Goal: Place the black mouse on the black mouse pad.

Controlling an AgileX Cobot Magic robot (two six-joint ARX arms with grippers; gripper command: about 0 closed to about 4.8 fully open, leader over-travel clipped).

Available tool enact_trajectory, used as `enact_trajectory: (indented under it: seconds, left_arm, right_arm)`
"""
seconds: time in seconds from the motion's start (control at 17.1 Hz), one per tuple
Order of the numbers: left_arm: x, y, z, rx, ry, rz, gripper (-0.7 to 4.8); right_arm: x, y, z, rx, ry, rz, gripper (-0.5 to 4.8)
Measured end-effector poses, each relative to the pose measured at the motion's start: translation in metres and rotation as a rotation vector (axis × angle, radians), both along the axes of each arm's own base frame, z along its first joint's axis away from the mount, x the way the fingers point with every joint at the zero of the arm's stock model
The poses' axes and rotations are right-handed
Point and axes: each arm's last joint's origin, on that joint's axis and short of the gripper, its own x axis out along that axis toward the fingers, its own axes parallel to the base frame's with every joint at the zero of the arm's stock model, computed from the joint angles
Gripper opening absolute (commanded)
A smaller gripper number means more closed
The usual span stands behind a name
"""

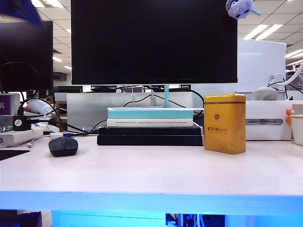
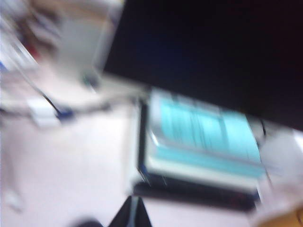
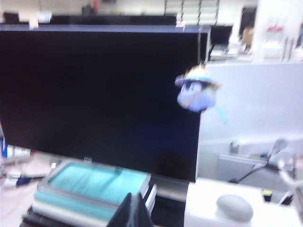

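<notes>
The black mouse (image 1: 63, 146) rests on the pale desk at the left, in front of a tangle of cables. A pointed corner of the black mouse pad (image 1: 12, 153) lies flat at the desk's left edge, a short way left of the mouse. Only a blurred part of my left arm shows in the exterior view, at the top left. In the blurred left wrist view, my left gripper (image 2: 133, 202) is shut and empty above the desk, near the book stack (image 2: 203, 142). A dark smear beside its fingers is too blurred to name. My right gripper (image 3: 133, 198) is also shut and empty, held up facing the monitor (image 3: 99, 94).
A stack of books on black slabs (image 1: 150, 125) stands mid-desk under the monitor (image 1: 154, 41). A yellow tin (image 1: 225, 123) stands to its right, then a white box (image 1: 267, 120) and a cup (image 1: 297, 128). A power strip (image 1: 19, 137) and cables lie behind the mouse.
</notes>
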Motion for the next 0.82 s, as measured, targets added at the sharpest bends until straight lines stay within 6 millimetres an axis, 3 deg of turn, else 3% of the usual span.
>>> enact_trajectory:
  seconds: [0.18, 0.23, 0.29, 0.35, 0.41, 0.47, 0.53, 0.59, 0.82]
  left_arm:
    - [0.026, -0.016, -0.033, -0.013, 0.124, -0.027, -0.04]
    - [0.034, -0.026, -0.051, 0.007, 0.192, -0.031, 0.62]
    - [0.040, -0.035, -0.062, 0.024, 0.231, -0.038, 2.00]
    - [0.045, -0.041, -0.073, 0.036, 0.262, -0.033, 2.88]
    - [0.049, -0.045, -0.082, 0.041, 0.289, -0.022, 3.69]
    - [0.052, -0.048, -0.091, 0.043, 0.322, -0.014, 4.15]
    - [0.056, -0.053, -0.102, 0.039, 0.360, 0.010, 4.20]
    - [0.060, -0.056, -0.112, 0.027, 0.394, 0.027, 4.69]
    - [0.068, -0.058, -0.137, 0.057, 0.462, 0.093, 4.79]
  right_arm:
    - [0.006, 0.004, -0.002, -0.002, 0.011, 0.032, -0.01]
    - [0.007, 0.007, -0.001, -0.002, 0.003, 0.052, -0.01]
    - [0.009, 0.008, -0.001, -0.003, 0.002, 0.060, -0.01]
    - [0.009, 0.009, -0.002, -0.003, 0.004, 0.064, -0.01]
    - [0.009, 0.012, -0.002, -0.002, 0.002, 0.077, -0.01]
    - [0.008, 0.016, -0.001, -0.002, -0.006, 0.103, -0.01]
    - [0.007, 0.020, -0.001, -0.003, -0.007, 0.130, -0.01]
    - [0.007, 0.023, -0.001, -0.003, -0.007, 0.144, -0.01]
    - [0.005, 0.034, -0.001, -0.003, -0.007, 0.212, -0.01]
